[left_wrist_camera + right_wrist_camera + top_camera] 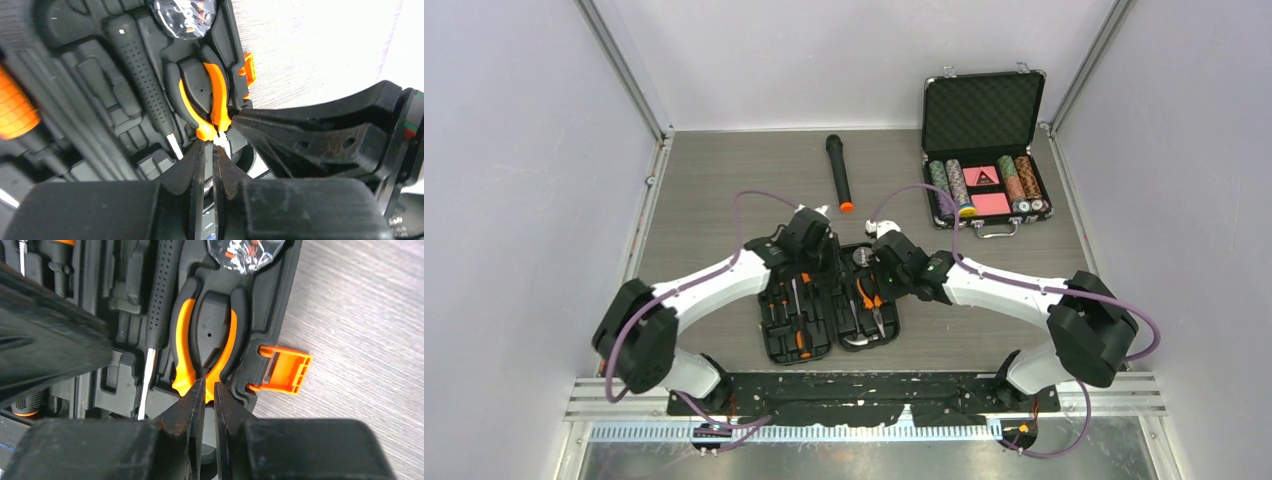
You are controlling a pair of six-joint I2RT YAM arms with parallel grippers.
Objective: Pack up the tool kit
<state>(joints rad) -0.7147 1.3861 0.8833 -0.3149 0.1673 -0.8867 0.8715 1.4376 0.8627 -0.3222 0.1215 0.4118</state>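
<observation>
- The tool kit (776, 348) lies open and flat on the table (714, 180), just in front of the two arm bases, with both halves facing up.
- Its right half holds orange-and-black pliers (181, 345) seated in their moulded slot. A black dotted-grip tool (160, 295) lies beside them, and the orange latch (285, 369) sticks out over the bare tabletop.
- Orange-handled screwdrivers (799, 335) sit in the left half.
- The left gripper (210, 150) has its fingers drawn almost together, tips right at the pliers' pivot (nothing shows in the thin slit).
- The right gripper (207, 390) is likewise pinched nearly closed, tips over the same spot and close beside the left one.
- Farther back lie a black microphone (839, 172) and an open poker chip case (979, 110), well apart from the kit.
</observation>
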